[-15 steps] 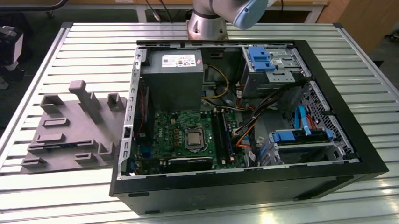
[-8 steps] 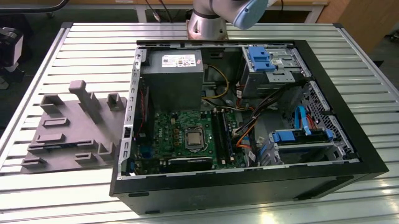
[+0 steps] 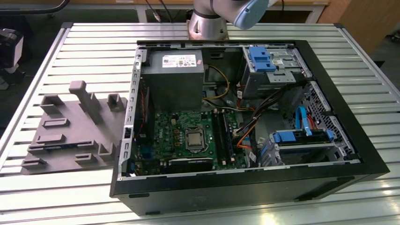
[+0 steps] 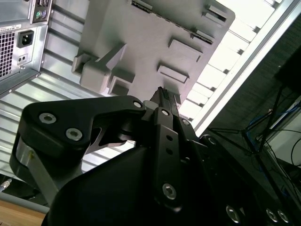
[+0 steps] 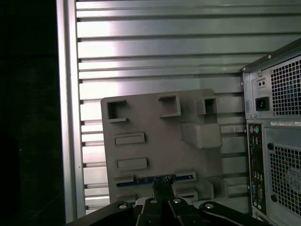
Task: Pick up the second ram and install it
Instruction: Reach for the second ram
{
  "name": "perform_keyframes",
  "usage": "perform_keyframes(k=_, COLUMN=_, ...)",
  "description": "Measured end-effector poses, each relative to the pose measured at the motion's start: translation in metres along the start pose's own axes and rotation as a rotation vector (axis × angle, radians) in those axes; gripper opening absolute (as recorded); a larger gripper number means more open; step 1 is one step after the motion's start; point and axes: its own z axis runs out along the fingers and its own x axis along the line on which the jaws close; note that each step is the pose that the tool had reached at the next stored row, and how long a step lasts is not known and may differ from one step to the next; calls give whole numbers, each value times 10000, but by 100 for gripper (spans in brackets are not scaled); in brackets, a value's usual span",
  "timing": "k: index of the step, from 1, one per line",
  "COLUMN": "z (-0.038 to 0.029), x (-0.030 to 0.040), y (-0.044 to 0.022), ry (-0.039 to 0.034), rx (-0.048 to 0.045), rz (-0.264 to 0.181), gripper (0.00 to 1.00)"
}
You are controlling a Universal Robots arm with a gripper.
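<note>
A slatted metal table [image 3: 75,42] is shown bearing an open computer case [image 3: 250,190] laid on its side, with a grey plastic block [image 3: 62,126] set just beside it at the exterior view's left. The gripper [image 5: 163,183] is held above the block and apart from it, its fingers brought together on nothing. The second ram [image 5: 146,180] is seen seated in one of the block's slots, untouched.

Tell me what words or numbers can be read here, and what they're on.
No text can be read for certain.
On the power supply: a white label, print too small to read.
On the back of the case: a white sticker, print too small to read.
</note>
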Motion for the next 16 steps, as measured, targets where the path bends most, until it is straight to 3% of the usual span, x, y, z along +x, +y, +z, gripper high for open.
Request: perform_keyframes(k=16, z=24, x=5, y=-38, ry=0, rx=0, rz=0, gripper=11)
